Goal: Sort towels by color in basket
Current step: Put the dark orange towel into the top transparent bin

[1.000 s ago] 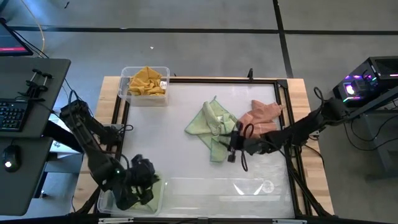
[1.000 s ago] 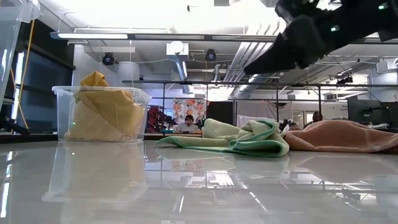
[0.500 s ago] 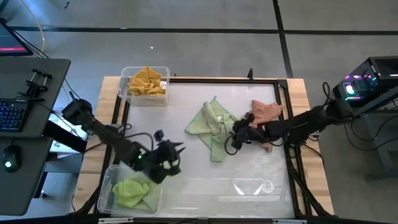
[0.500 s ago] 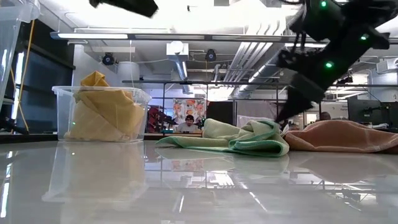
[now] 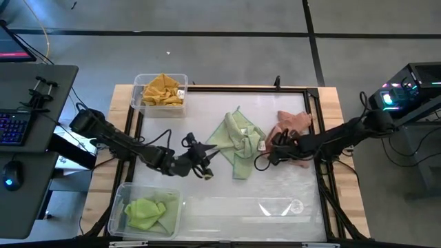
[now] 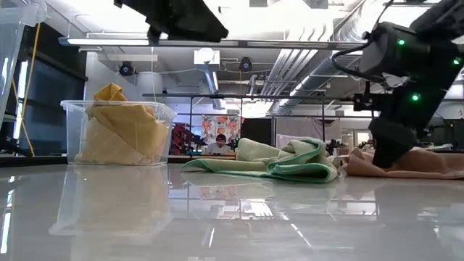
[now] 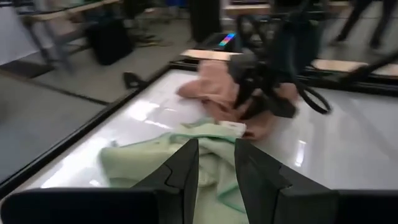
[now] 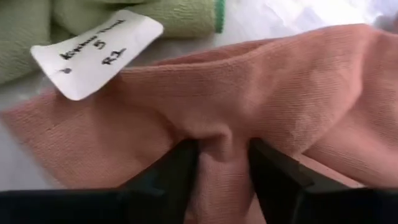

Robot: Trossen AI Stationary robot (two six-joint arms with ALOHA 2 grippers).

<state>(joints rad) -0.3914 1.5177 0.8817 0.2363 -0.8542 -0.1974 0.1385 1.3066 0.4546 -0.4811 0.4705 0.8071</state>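
Counting by color: one salmon towel (image 5: 295, 122), one pale green towel (image 5: 238, 136), one lime towel (image 5: 146, 211)

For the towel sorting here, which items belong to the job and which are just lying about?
Job: pale green towel; salmon towel; lime towel in near bin; yellow towels in far bin.
Lying about: keyboard; mouse.

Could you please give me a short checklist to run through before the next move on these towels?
1. Right tool closing on a fold of the salmon towel: ok.
2. Left tool empty, fingers apart, aimed at the pale green towel: ok.
3. Lime towel inside the near bin: ok.
4. Yellow towels in the far bin: ok.
5. Bin for the salmon towel: cannot tell.
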